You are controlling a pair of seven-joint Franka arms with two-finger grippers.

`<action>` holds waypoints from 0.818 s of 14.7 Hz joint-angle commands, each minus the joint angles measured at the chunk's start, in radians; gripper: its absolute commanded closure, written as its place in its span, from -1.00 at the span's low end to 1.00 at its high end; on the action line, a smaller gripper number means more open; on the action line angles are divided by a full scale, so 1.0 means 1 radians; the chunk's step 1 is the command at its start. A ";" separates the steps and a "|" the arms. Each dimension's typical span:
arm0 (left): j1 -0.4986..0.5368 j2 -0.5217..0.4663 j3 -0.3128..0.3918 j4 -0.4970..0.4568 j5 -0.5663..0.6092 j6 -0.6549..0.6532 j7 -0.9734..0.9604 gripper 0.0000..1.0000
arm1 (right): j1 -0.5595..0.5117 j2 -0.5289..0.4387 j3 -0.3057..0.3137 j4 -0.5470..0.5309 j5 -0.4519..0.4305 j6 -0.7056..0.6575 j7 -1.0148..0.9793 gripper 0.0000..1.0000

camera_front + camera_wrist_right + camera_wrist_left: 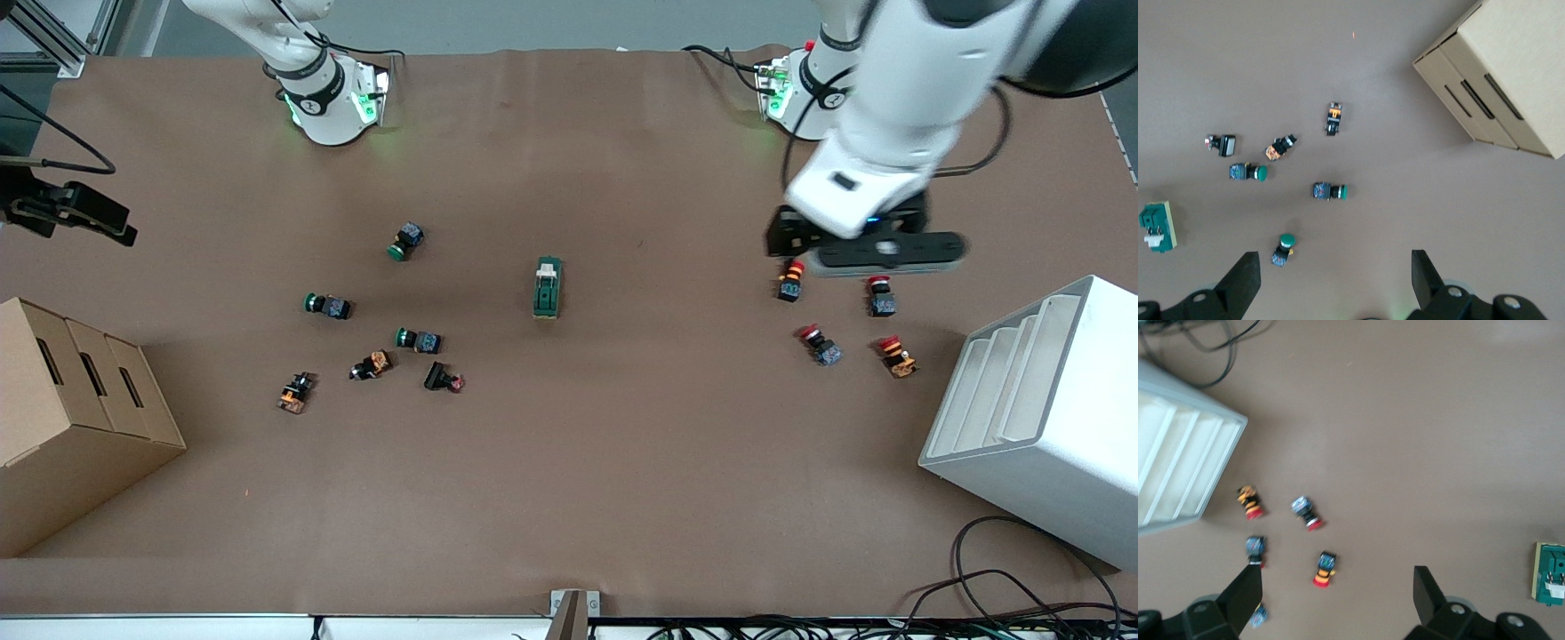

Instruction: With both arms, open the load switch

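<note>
load switch (548, 287) mid-table, apart from buttons | left tool (1338, 597) spread wide

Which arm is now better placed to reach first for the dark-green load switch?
Probably the left: its open gripper hangs over the red push-buttons, beside the dark-green rectangular load switch. The right gripper, also open, is high near that arm's end of the brown table.

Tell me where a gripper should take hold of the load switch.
Probably from above, across the long sides of the load switch. It lies flat and alone mid-table, its white toggle end toward the robot bases. The left gripper and right gripper are open.
</note>
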State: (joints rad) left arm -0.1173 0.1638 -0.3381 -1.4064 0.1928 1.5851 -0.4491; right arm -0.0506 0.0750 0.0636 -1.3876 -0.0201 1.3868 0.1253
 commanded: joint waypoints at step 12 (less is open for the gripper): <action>0.050 -0.276 0.247 -0.221 -0.182 -0.111 0.354 -1.00 | 0.035 -0.124 -0.007 -0.152 0.032 0.008 -0.004 -1.00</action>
State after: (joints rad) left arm -0.0726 -0.0575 -0.1114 -1.5612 0.0346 1.4686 -0.1295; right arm -0.0173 0.0110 0.0740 -1.4649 -0.0011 1.3711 0.1249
